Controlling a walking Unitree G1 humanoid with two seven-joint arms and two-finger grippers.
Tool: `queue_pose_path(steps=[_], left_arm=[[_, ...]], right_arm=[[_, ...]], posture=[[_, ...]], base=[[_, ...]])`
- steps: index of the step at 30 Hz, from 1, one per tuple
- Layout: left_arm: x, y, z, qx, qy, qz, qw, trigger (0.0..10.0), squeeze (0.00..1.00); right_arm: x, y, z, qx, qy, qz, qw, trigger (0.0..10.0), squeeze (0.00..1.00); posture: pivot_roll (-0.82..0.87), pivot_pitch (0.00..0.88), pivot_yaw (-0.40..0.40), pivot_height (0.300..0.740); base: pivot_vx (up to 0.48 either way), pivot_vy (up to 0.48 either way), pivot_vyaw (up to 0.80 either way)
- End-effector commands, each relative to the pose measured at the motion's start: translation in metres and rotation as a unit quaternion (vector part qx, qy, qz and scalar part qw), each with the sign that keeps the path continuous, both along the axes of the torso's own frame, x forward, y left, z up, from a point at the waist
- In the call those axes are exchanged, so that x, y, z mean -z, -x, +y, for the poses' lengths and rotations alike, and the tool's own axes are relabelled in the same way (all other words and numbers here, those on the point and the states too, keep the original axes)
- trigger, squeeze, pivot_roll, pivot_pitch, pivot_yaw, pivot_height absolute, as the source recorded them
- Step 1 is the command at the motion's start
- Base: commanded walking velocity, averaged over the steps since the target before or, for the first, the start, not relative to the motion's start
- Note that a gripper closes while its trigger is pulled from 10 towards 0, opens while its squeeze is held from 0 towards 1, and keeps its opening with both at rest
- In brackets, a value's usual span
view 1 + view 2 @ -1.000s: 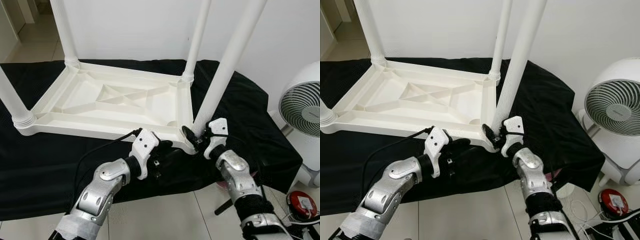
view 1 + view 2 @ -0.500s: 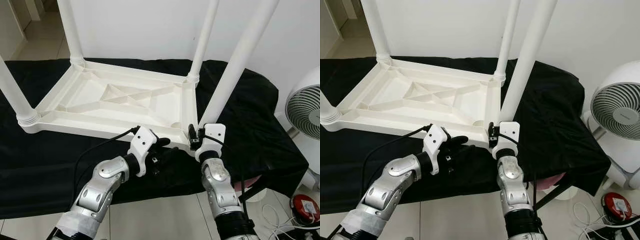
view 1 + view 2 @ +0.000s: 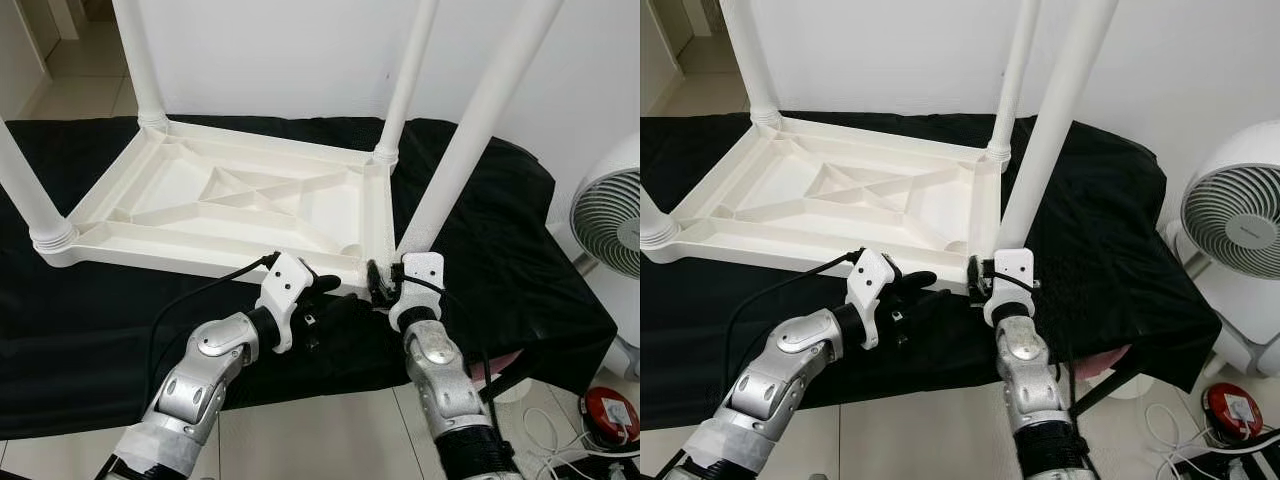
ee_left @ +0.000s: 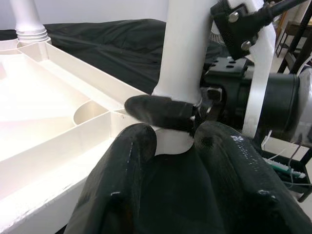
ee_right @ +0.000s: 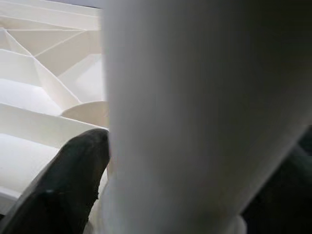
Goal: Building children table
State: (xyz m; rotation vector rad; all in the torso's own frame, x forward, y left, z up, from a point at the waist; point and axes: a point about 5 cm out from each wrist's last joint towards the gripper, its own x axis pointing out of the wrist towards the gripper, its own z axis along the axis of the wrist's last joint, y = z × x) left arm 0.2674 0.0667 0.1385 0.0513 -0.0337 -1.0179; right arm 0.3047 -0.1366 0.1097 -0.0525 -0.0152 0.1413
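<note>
A white plastic children's table (image 3: 200, 250) lies upside down on a black cloth (image 3: 90, 330). Three white legs stand in its corners. The fourth leg (image 3: 470, 130) leans to the right, its lower end at the near right corner socket (image 4: 173, 141). My right gripper (image 3: 385, 283) is shut on that leg's base; one of its fingers (image 4: 161, 112) wraps the base. My left gripper (image 3: 322, 296) is open just in front of the same corner, its fingers (image 4: 129, 170) spread below the rim.
A white fan (image 3: 612, 215) stands on the floor at the right, with a red round device (image 3: 607, 410) and cables below it. A white wall runs close behind the table. Tiled floor shows in front of the cloth-covered surface.
My right forearm has swung in from the right to stand under the corner, while the leg's base has stayed at the socket. The left arm has held still. The camera shifted slightly.
</note>
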Motion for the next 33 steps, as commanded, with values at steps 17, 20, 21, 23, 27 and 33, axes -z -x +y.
queue_pose_path(steps=[17, 20, 21, 23, 27, 33], left_arm=[[-0.001, -0.003, -0.004, -0.002, -0.005, -0.01, 1.0, 10.0, 0.0], [-0.002, -0.003, -0.005, 0.001, -0.006, -0.012, 1.0, 10.0, 0.0], [-0.003, -0.002, -0.005, 0.002, -0.006, -0.012, 1.0, 10.0, 0.0], [-0.003, -0.002, -0.005, 0.003, -0.006, -0.013, 1.0, 10.0, 0.0], [-0.002, -0.001, -0.008, 0.007, -0.005, -0.012, 1.0, 10.0, 0.0], [-0.001, 0.001, -0.011, 0.009, 0.001, -0.009, 1.0, 10.0, 0.0]], right_arm=[[-0.007, -0.027, -0.014, -0.278, 0.083, 0.021, 0.957, 10.0, 0.0], [-0.013, -0.034, -0.008, -0.308, 0.1, 0.017, 0.946, 5.0, 0.0], [-0.014, -0.036, -0.007, -0.316, 0.105, 0.015, 0.943, 5.0, 0.0], [-0.015, -0.038, -0.008, -0.324, 0.106, 0.015, 0.94, 5.0, 0.0], [-0.016, -0.041, -0.01, -0.351, 0.112, 0.019, 0.929, 0.0, 0.0], [-0.005, -0.036, -0.013, -0.345, 0.094, 0.028, 0.934, 1.7, 0.0]], posture=[[-0.04, 0.0, -0.055, 0.74], [-0.04, 0.0, -0.054, 0.74], [-0.04, 0.0, -0.054, 0.74], [-0.04, 0.0, -0.053, 0.74], [-0.03, 0.0, -0.063, 0.74], [-0.03, 0.0, -0.07, 0.74]], base=[[0.0, 0.0, 0.0], [0.0, 0.0, 0.0], [0.0, 0.0, 0.0], [0.0, 0.0, 0.0], [0.0, 0.0, 0.0], [0.0, 0.0, 0.0]])
